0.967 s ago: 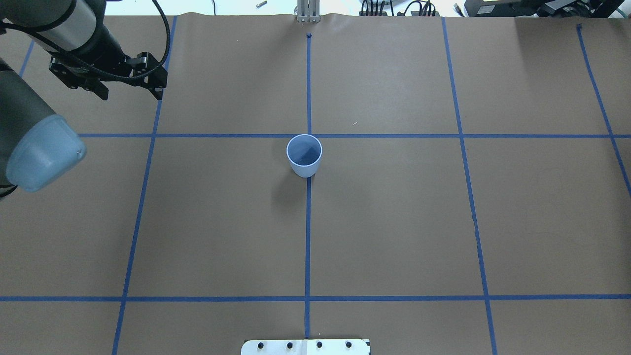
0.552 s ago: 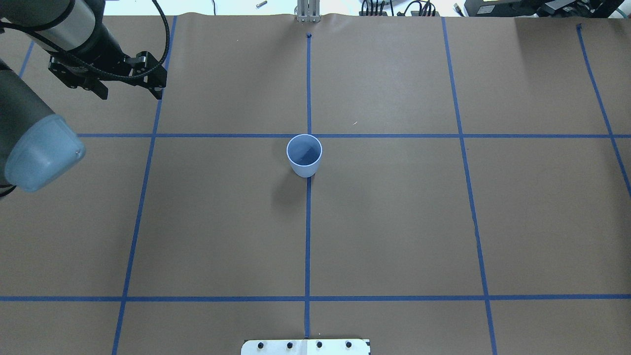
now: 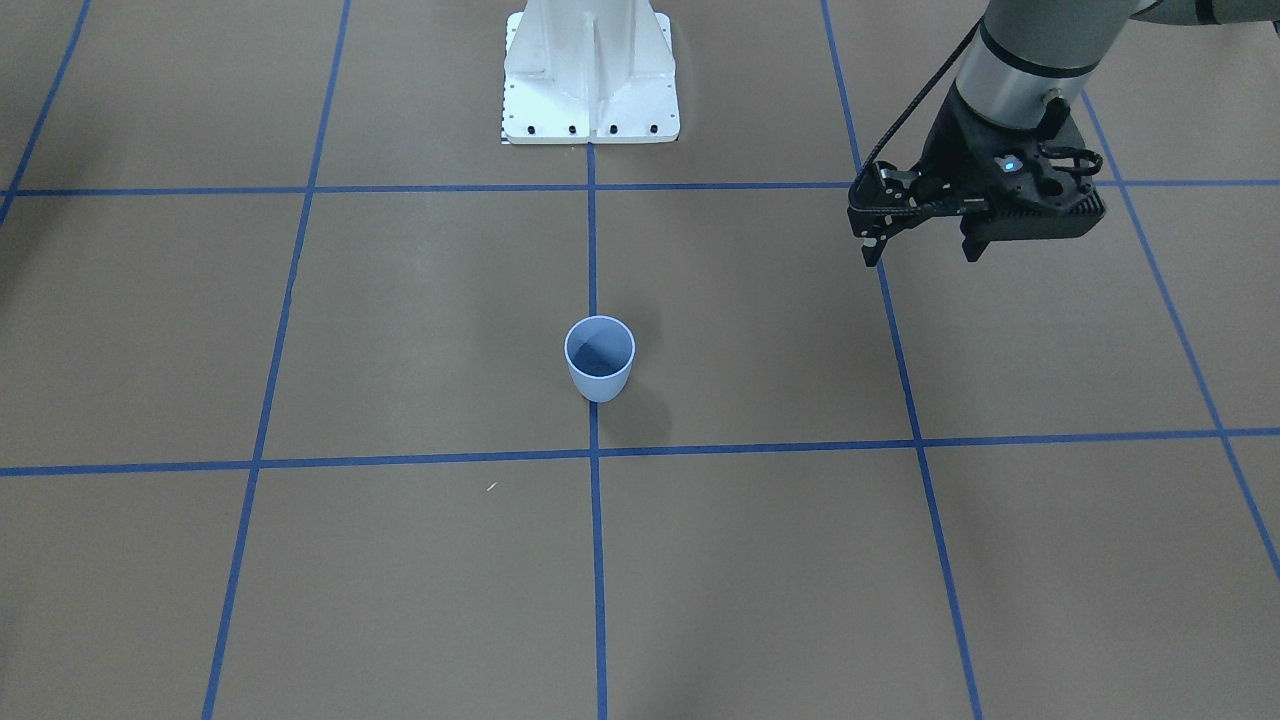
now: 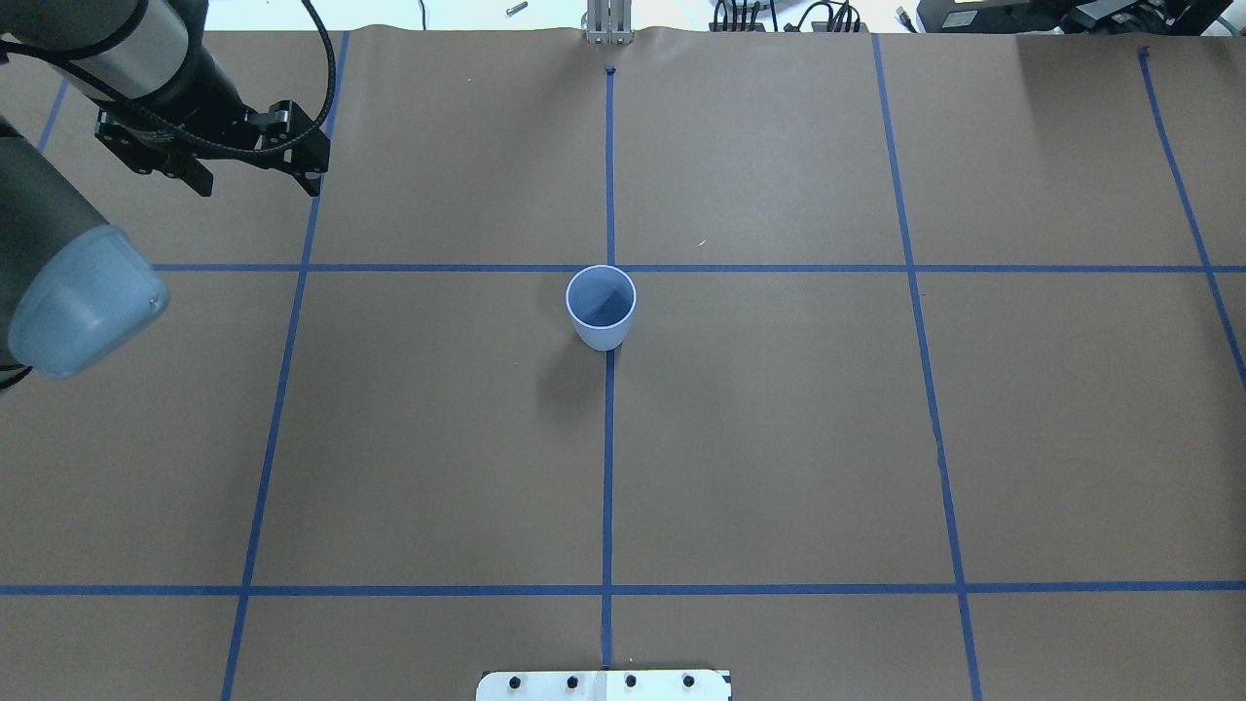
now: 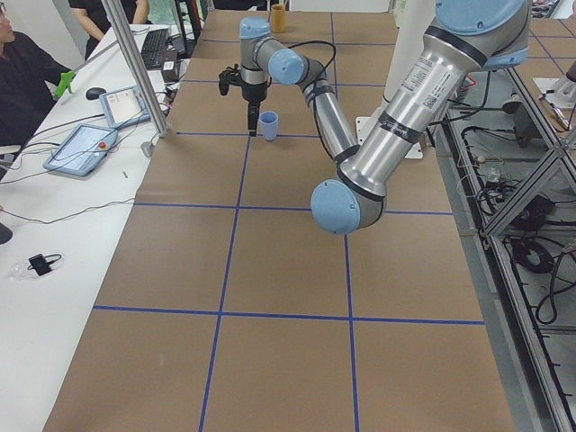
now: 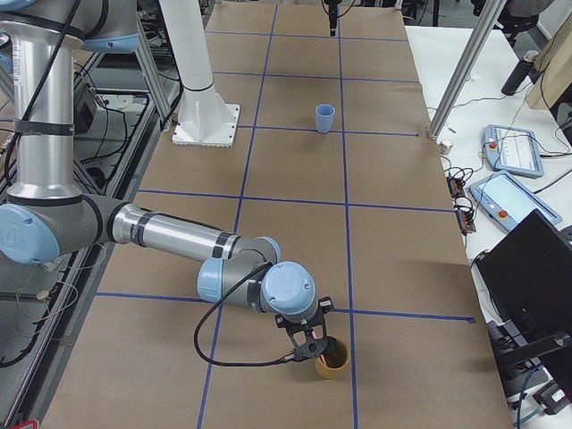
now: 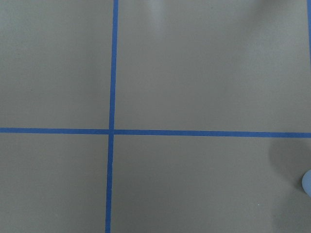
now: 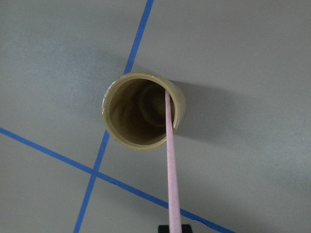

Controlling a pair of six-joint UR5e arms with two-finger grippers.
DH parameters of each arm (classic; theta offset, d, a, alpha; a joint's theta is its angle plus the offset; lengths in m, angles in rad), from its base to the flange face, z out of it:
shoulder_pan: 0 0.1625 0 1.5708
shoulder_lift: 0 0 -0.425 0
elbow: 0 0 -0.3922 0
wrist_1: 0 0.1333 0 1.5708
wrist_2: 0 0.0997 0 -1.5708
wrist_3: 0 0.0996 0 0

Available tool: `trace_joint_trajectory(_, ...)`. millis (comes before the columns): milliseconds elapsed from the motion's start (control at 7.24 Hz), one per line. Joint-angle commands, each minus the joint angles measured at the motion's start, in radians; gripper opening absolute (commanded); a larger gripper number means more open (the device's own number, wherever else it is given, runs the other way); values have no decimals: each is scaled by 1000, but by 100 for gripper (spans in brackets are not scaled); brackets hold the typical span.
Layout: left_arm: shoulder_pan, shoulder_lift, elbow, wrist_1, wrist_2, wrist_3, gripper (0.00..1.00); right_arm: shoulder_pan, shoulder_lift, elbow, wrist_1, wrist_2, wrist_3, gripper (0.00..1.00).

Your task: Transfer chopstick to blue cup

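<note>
from across the surface (image 3: 400,300), the blue cup (image 3: 599,358) stands upright on the middle one of the blue tape lines (image 3: 592,250), with nothing in it. the left hand (image 3: 920,250) hangs well apart from it, off to one side, its two fingers spread and nothing between them.

from overhead, the left hand (image 4: 258,185) is above the far left part of the brown paper, fingers spread. the blue cup (image 4: 602,307) stands alone just below the centre crossing of the tape.

from the left end, the left arm (image 5: 396,108) bends low toward the camera, and the left hand (image 5: 250,121) lines up just in front of the blue cup (image 5: 267,123). a tan cup (image 5: 277,16) stands at the far end. a person (image 5: 27,81) sits beside the surface.

from the right end, the right hand (image 6: 310,347) is well above the mouth of the tan cup (image 6: 332,366), well apart from the blue cup (image 6: 324,117) further along. i cannot tell here whether its fingers are spread or pressed together.

the left wrist camera shows a tape crossing and a sliver of the blue cup (image 7: 307,183) at the right edge.

the right wrist camera shows the chopstick (image 8: 171,165), pale pink, running from the bottom edge into the tan cup (image 8: 136,144), its far end down inside, its shaft crossing the rim. only a dark scrap of the hand shows, but it pinches the chopstick.
</note>
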Motion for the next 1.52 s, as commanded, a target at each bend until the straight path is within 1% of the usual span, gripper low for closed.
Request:
trace_joint_trajectory(0,-6,-1,-1,2,-16,0,99,30,6,107,-145,-5,0,0)
trace_joint_trajectory(276,-11,2,-1,2,-17,0,99,40,24,260,-294,-44,0,0)
trace_joint_trajectory(414,-13,10,0,-1,-19,0,99,43,78,325,-381,-56,0,0)
trace_joint_trajectory(552,-11,10,2,-2,-20,0,99,8,106,388,-391,-80,-12,0)
trace_joint_trajectory(691,-13,11,2,-1,-22,0,99,-68,193,399,-396,-81,-3,0)
trace_joint_trajectory(829,-19,13,5,-1,-46,-2,99,-165,294,399,-396,-78,-3,0)
trace_joint_trajectory(967,-75,13,11,-1,-52,-2,99,-266,384,396,-397,-70,-2,0)
trace_joint_trajectory(1105,-104,16,16,1,-53,0,99,-351,446,402,-399,-58,-2,0)
trace_joint_trajectory(1243,-106,43,22,-11,-51,2,99,-397,507,402,-399,-21,0,0)
trace_joint_trajectory(1381,-111,48,48,-21,-53,71,99,-443,584,404,-400,-15,2,0)
